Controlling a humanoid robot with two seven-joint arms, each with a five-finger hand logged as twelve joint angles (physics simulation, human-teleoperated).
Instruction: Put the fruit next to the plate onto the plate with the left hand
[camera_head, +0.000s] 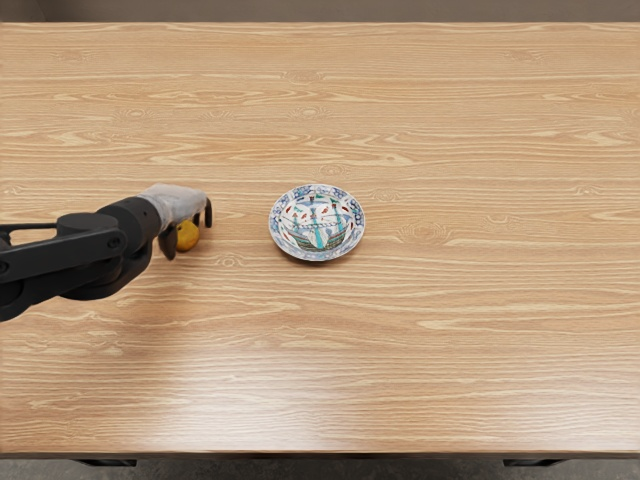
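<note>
A small orange-yellow fruit (188, 235) lies on the wooden table, left of a patterned blue-and-white plate (317, 222). My left hand (187, 214) reaches in from the left edge and sits right over the fruit, its dark fingers curled down around it on both sides. The hand covers most of the fruit. I cannot see whether the fruit is off the table. The plate holds nothing.
The wooden table (400, 350) stretches wide on all sides, with its front edge near the bottom of the picture. My left forearm (70, 255) lies low across the left part of the table.
</note>
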